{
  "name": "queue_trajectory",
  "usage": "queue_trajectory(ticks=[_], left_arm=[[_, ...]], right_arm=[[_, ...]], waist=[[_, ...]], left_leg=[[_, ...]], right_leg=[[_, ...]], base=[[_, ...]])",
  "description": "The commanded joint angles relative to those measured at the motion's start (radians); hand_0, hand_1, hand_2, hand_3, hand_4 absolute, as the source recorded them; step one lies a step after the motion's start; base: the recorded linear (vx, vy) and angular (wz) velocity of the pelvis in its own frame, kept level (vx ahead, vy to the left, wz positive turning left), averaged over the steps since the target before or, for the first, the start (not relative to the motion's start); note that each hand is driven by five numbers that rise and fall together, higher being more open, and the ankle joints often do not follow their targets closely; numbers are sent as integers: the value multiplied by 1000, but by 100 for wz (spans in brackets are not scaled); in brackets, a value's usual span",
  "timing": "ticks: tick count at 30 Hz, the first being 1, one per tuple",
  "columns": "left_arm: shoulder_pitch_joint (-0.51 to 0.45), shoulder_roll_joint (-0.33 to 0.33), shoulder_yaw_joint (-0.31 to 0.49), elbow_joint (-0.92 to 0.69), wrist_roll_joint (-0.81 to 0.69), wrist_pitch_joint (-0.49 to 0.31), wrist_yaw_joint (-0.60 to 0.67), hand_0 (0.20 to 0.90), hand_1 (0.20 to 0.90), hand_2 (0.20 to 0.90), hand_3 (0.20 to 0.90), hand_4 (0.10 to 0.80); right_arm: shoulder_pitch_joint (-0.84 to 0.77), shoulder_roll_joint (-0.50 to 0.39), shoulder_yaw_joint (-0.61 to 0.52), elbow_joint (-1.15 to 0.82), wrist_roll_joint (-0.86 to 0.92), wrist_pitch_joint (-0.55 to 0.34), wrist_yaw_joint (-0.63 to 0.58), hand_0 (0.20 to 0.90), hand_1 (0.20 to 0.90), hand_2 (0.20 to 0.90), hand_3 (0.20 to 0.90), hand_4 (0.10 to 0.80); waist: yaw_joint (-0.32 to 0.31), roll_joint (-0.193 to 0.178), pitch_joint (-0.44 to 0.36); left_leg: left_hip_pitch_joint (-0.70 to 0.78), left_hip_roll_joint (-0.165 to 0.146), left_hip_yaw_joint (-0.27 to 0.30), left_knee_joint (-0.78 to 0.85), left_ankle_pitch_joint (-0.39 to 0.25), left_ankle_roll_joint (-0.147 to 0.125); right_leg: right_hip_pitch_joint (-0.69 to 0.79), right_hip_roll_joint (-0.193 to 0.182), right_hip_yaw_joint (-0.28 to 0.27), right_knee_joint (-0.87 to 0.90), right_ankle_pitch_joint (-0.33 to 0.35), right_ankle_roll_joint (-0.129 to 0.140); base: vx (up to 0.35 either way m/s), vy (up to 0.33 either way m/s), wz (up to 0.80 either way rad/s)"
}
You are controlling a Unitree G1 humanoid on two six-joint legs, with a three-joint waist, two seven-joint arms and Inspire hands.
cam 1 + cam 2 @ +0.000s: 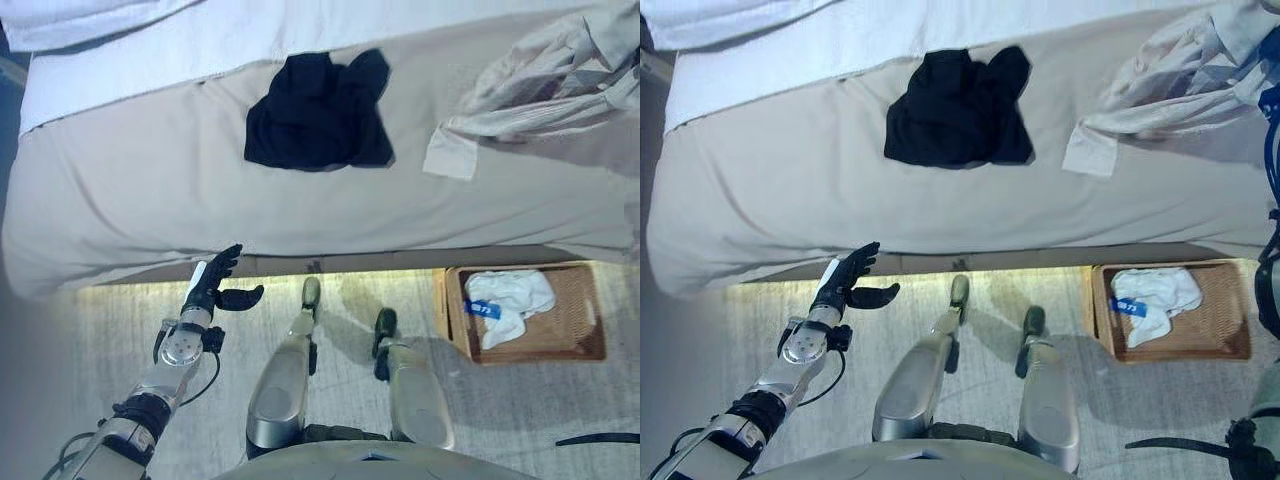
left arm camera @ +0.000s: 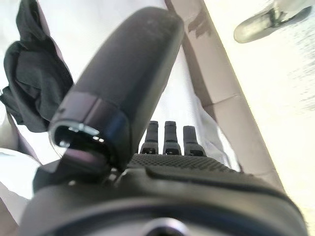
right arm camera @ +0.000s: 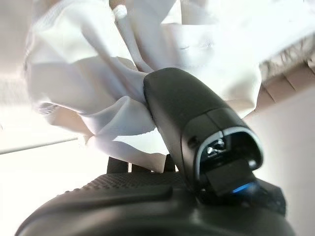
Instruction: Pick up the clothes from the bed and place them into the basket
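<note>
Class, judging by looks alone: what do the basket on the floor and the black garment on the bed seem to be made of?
Basket: looks like woven wicker or rattan, matte brown; a fine weave pattern shows on its walls.
Black garment: soft, matte cloth, possibly cotton knit; it lies crumpled in loose folds, without shine. The exact fibre cannot be told.

Bed: bare sheet around black garment.
Basket: white cloth fills left half.

Two garments are counted on the beige bed: one crumpled black garment and one rumpled pale grey-white garment. One brown woven basket is counted, with one white cloth inside.
</note>
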Motion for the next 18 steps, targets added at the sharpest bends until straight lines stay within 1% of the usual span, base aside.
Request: queue_trajectory(ticks=[1, 7, 10, 15, 18], left_arm=[[68, 21, 26, 60, 47, -23, 4, 900, 900, 900, 900, 800], [96, 8, 50, 144, 75, -6, -7, 900, 900, 900, 900, 800], [101, -3, 53, 189, 90, 8, -12, 900, 900, 900, 900, 800], [92, -15, 57, 239, 92, -2, -21, 900, 900, 900, 900, 800], [87, -21, 57, 251, 100, -11, -26, 900, 900, 900, 900, 800]], right_arm=[[33, -123, 23, -116, 19, -100, -51, 300, 300, 300, 200, 100], [56, -168, 5, -151, 37, -104, -41, 300, 300, 300, 200, 100], [56, -197, 6, -149, 44, -124, -22, 300, 300, 300, 200, 100], [59, -225, 6, -166, 37, -145, -17, 300, 300, 300, 200, 100], [64, -237, 3, -188, 38, -140, -12, 300, 300, 300, 200, 100]], waist=[[-8, -82, -228], [-37, -108, -313], [-58, -119, -363], [-90, -129, -401], [-106, -134, -414]], left_leg=[[82, -21, 44, 3, -148, 4], [145, -17, 64, -15, -165, 8], [182, -14, 78, -23, -178, 9], [223, -10, 99, -32, -197, 10], [233, -9, 108, -32, -205, 9]], right_leg=[[61, 11, 31, -115, 69, -17], [115, 11, 63, -153, 82, -7], [142, 13, 83, -169, 89, -2], [169, 12, 118, -193, 103, 7], [173, 12, 137, -202, 112, 12]], base=[[101, 26, -11], [94, 45, -9], [128, 72, -11], [64, 75, -16], [17, 62, -13]])
